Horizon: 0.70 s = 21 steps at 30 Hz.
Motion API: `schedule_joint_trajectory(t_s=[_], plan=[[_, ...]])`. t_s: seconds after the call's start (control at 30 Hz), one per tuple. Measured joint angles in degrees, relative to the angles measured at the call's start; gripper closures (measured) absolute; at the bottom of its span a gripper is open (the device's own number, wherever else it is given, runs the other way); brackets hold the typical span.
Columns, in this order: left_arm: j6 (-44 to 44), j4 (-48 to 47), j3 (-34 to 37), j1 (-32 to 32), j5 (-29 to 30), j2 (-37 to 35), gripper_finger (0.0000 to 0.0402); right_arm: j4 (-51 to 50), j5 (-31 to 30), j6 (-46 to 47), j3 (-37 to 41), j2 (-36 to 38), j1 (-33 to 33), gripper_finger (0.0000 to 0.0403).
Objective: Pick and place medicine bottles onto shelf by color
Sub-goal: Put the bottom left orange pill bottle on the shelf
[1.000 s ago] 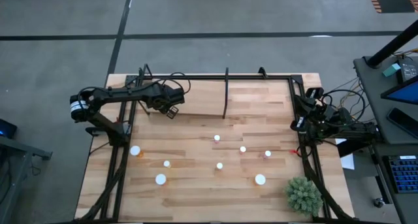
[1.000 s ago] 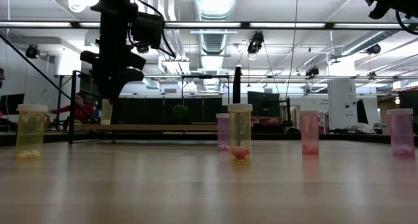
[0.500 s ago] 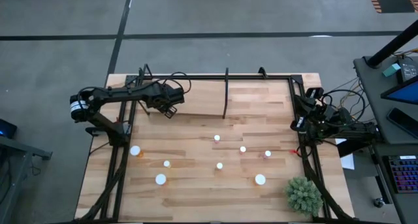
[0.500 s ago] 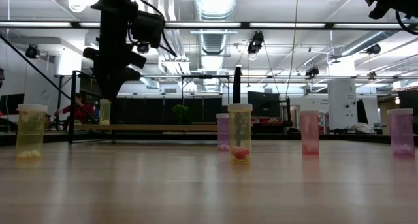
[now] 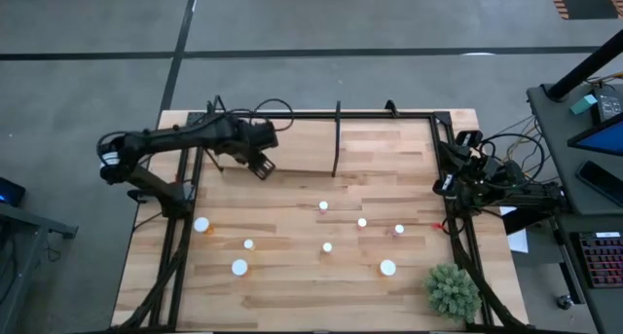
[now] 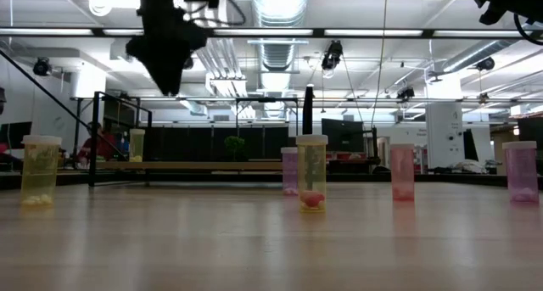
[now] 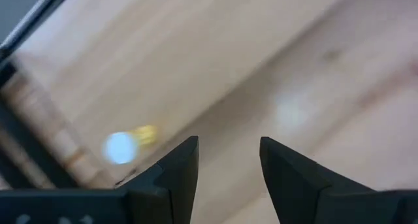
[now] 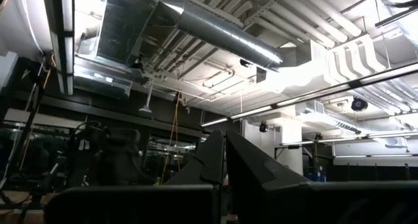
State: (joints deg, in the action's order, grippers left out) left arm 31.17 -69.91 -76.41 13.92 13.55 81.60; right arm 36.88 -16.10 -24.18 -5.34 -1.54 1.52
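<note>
A small yellow medicine bottle (image 6: 137, 144) with a white cap (image 7: 121, 147) stands on its base on the pale wooden shelf (image 5: 380, 144) at the table's far left. My left gripper (image 6: 172, 87) hangs open above it and a little to its right, with nothing between its fingers (image 7: 228, 145). In the high view the left arm (image 5: 261, 166) covers that bottle. Several more yellow and pink bottles (image 5: 327, 246) stand upright across the tabletop. My right gripper (image 8: 223, 155) is shut, points up at the ceiling and rests folded at the table's right edge (image 5: 458, 178).
A thin black post (image 5: 337, 139) stands at the shelf's right end. A black frame (image 5: 311, 115) runs along the table's far, left and right sides. A green spiky plant (image 5: 453, 290) stands at the near right corner. A person sits in the room behind (image 6: 102, 142).
My left gripper has risen from just above the yellow bottle on the shelf and drifted a little toward the table's right, its fingers as far apart as before. The bottle stays upright on the shelf.
</note>
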Motion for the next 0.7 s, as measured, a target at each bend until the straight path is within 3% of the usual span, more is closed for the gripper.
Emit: schedule_joint_trajectory(t_s=[0.2, 0.47, 0.7], plan=[[5.2, 3.1, -2.9, -9.7, -5.9, 0.0, 0.0255, -0.1, 0.0, -0.1, 0.0, 0.0, 0.0, 0.0394], [28.7, 3.8, -5.8, -26.3, -17.9, 0.1, 0.0255, -0.2, 0.0, -0.3, 0.0, 0.0, 0.0, 0.0394], [47.8, 9.5, -3.6, -41.5, -17.2, 0.6, 0.0255, -0.2, 0.0, 0.1, 0.0, 0.0, 0.0, 0.0394]])
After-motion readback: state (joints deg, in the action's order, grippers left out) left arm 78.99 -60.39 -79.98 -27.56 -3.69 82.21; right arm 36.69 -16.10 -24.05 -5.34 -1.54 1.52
